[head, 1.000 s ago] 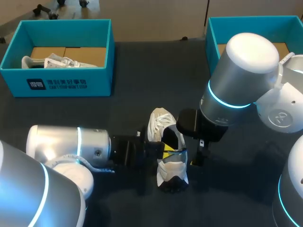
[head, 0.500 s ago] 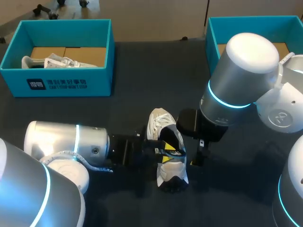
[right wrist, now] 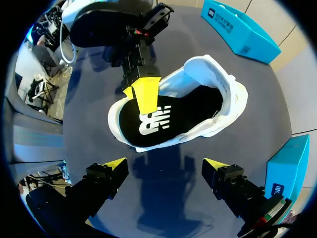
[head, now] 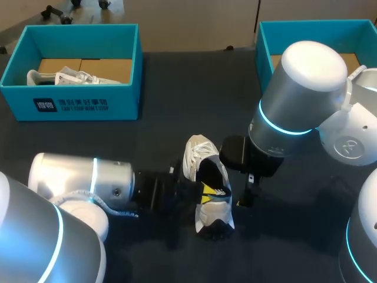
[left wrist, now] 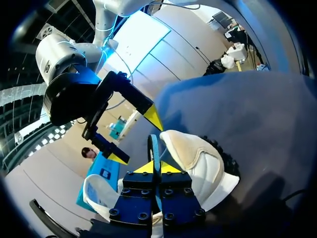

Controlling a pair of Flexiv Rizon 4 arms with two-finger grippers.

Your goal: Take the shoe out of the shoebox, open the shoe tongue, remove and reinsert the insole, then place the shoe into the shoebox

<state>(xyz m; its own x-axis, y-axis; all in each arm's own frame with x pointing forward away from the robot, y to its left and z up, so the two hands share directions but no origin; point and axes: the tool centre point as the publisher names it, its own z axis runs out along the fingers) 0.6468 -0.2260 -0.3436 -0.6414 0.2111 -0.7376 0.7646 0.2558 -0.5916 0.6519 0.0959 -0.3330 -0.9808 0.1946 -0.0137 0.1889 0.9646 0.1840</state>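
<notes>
Left gripper [left wrist: 154,168] is closed narrow on the edge of the black insole [right wrist: 183,119], which lies inside the white sneaker [head: 199,154] at mid-table. Right gripper [right wrist: 166,167] hangs spread wide and empty at the sneaker's 3 o'clock in the head view. A teal shoebox [head: 82,105] holding another sneaker [head: 70,76] sits at 10 o'clock, and a second shoebox [head: 306,25] at 2 o'clock.

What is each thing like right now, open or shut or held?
shoe: out of the box, on the table.
insole: pinched by the left gripper over the shoe.
left gripper: shut on the insole.
right gripper: open, empty.
left shoebox: open, second shoe inside.
right shoebox: open.
</notes>
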